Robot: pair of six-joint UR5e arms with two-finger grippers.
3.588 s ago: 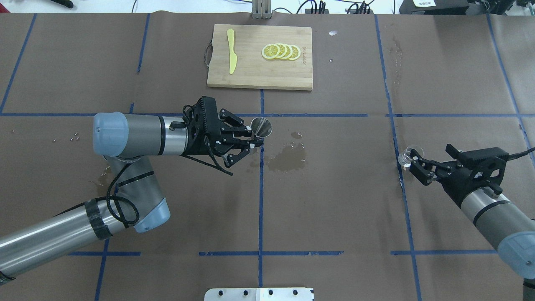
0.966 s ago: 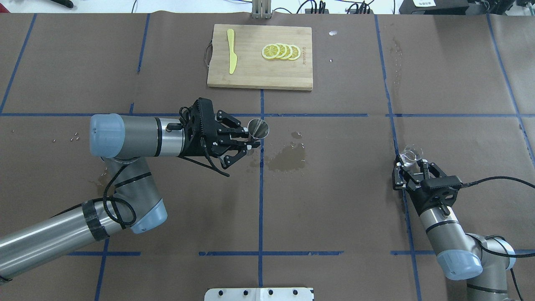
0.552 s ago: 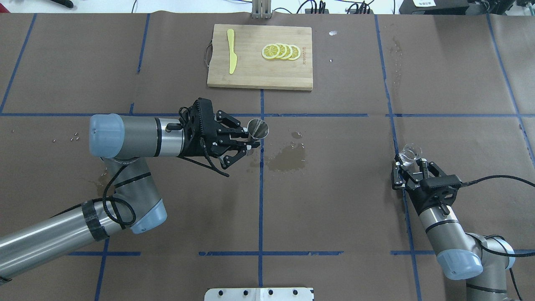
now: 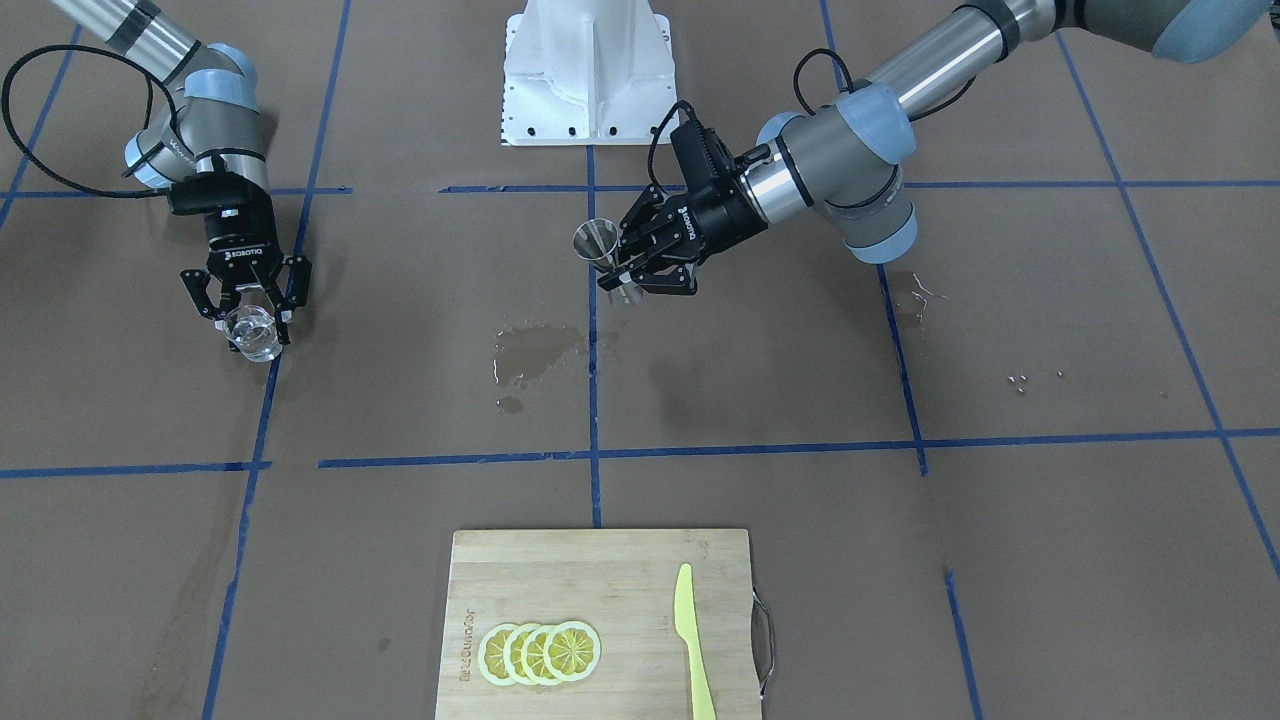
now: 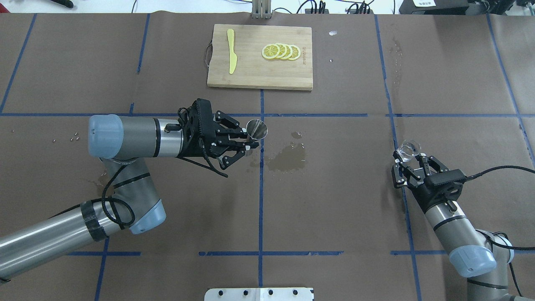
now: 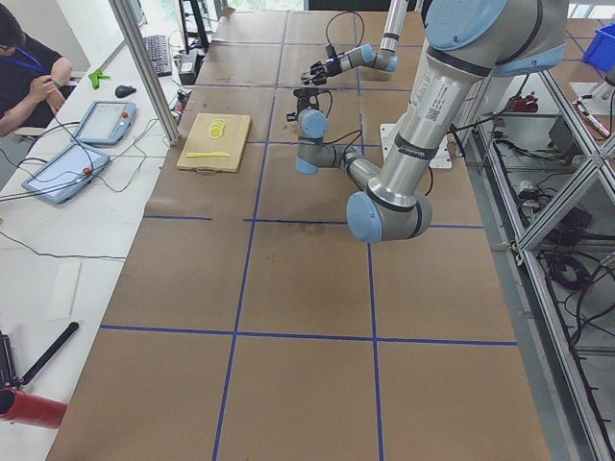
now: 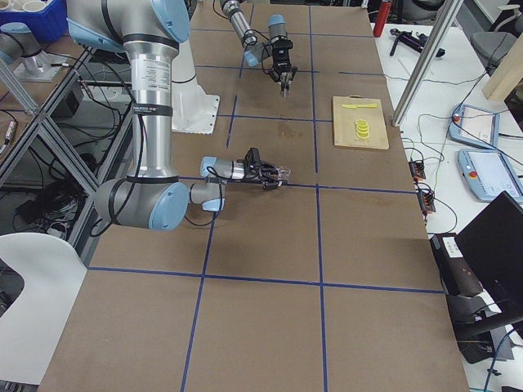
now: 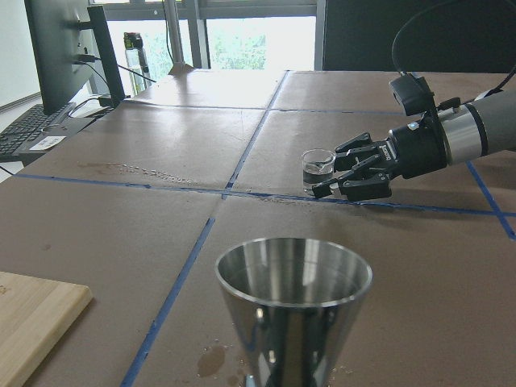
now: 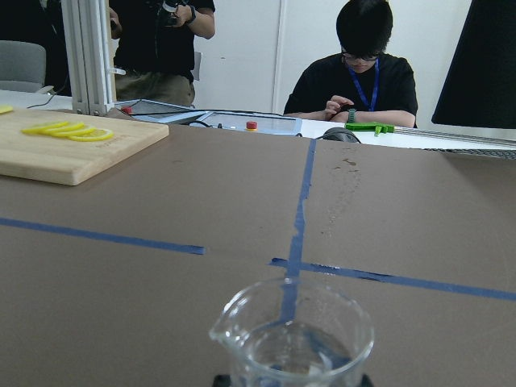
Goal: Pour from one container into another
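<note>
**Beaker (image 5: 408, 149) re-aimed, still well apart from the jigger (image 5: 256, 128)**

Over the last seconds the right gripper (image 5: 410, 159) has swung round to point toward 12 o'clock. Its fingers are clamped on the beaker at the counter's (image 5: 334, 209) 3 o'clock side, and it has edged slightly forward. The left gripper (image 5: 250, 141) has barely moved, fingers clamped on the steel jigger near centre. Pouring has not begun; a carry toward 9 o'clock looks next

A wooden cutting board (image 5: 259, 73) at the far edge carries overlapping lemon slices (image 5: 281, 51) and a yellow knife (image 5: 231, 50), and what looks like a wet stain (image 5: 287, 159) darkens mid-table.
</note>
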